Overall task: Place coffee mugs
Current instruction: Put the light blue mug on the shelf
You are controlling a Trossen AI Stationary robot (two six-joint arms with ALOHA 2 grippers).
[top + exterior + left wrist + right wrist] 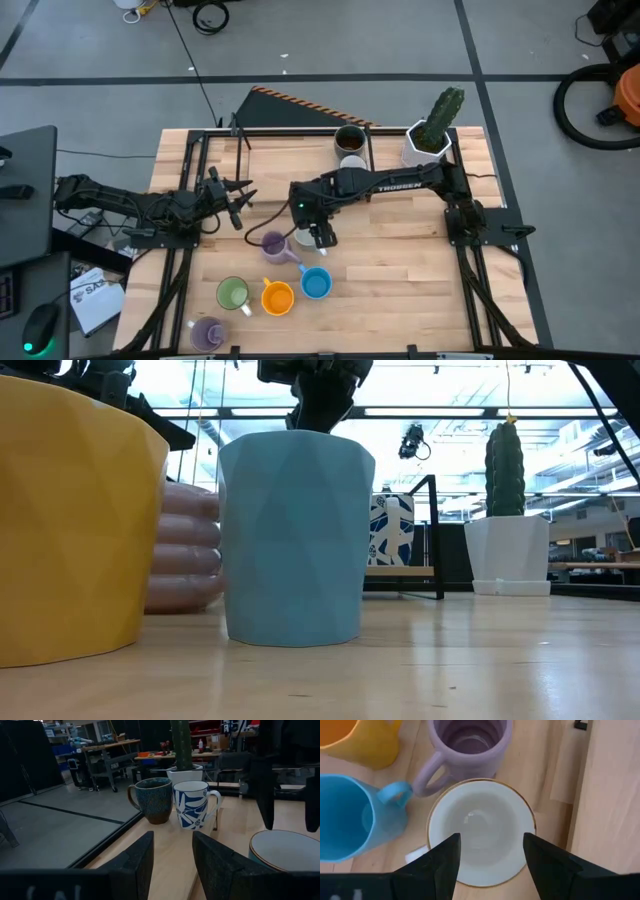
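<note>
The right gripper hangs directly above a ceramic mug, white inside and teal-blue outside, with a thin gold rim, near the centre of the light wooden slatted tabletop. In the right wrist view its two dark fingers are spread to either side of the mug's rim; contact with the rim cannot be determined.

A ribbed pale purple mug stands just beside the gold-rimmed mug at its 9 o'clock in the high view. A faceted light blue mug stands near it at 6 o'clock, and a faceted orange-yellow mug stands just beside the blue mug at 8 o'clock. A green mug is at 9 o'clock from the orange-yellow mug. A second purple mug is at the near tabletop edge, at 7 o'clock from the green mug.

At the far tabletop edge, a dark brown glazed mug and a white mug with a blue leaf pattern stand side by side. The white angular pot holding a green cactus is at their 3 o'clock.

The left gripper waits over the tabletop at 10 o'clock from the ribbed purple mug, fingers spread and holding nothing.
</note>
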